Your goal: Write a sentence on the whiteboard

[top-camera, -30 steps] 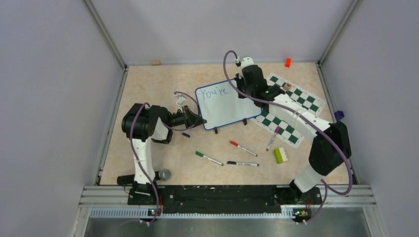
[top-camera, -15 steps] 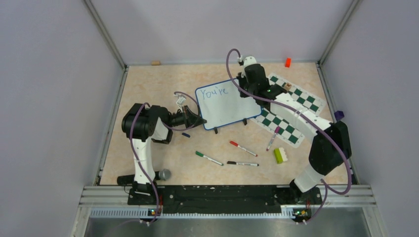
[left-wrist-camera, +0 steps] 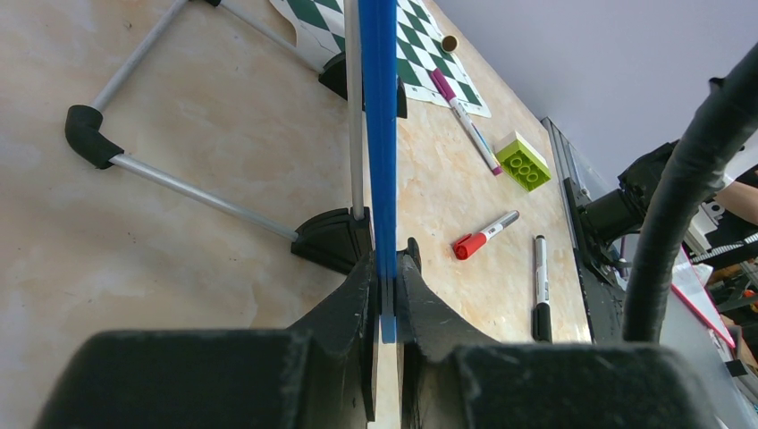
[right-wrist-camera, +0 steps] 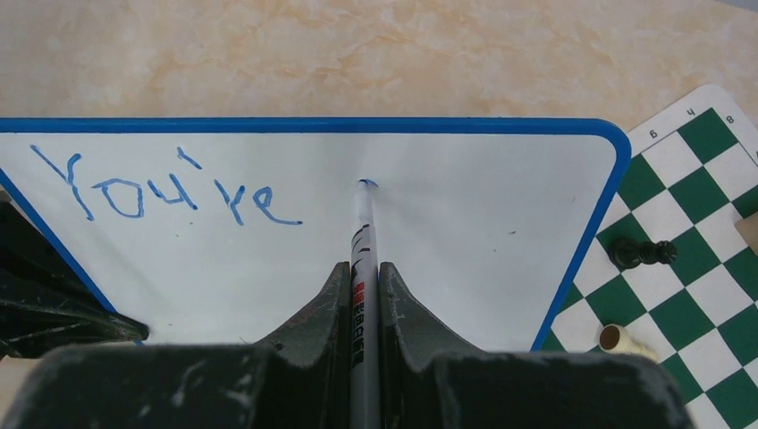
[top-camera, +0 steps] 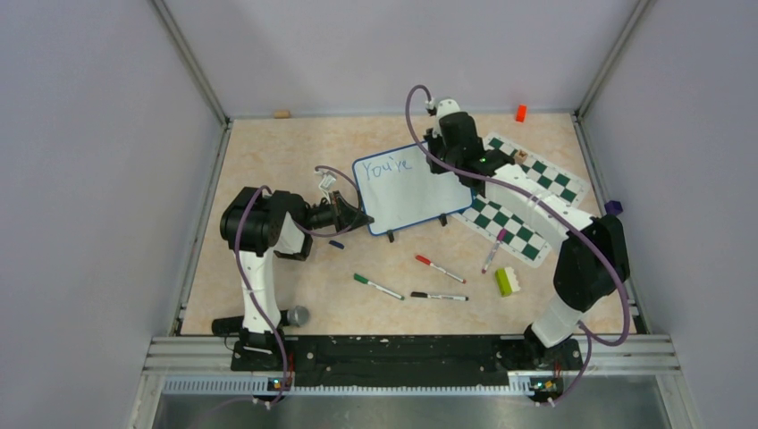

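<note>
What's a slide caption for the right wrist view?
Right fingers clamp a marker, tip on the whiteboard just right of the blue "You're"; chess mat at the right edge.

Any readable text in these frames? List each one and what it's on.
"You're": blue handwriting at the top left of the whiteboard.
Print on the barrel of the marker held in the right gripper: too blurred to read.
Edge characters on the chess mat: one looks like "8", the rest too small to be sure.
Loose markers on the table: labels too small to read.
</note>
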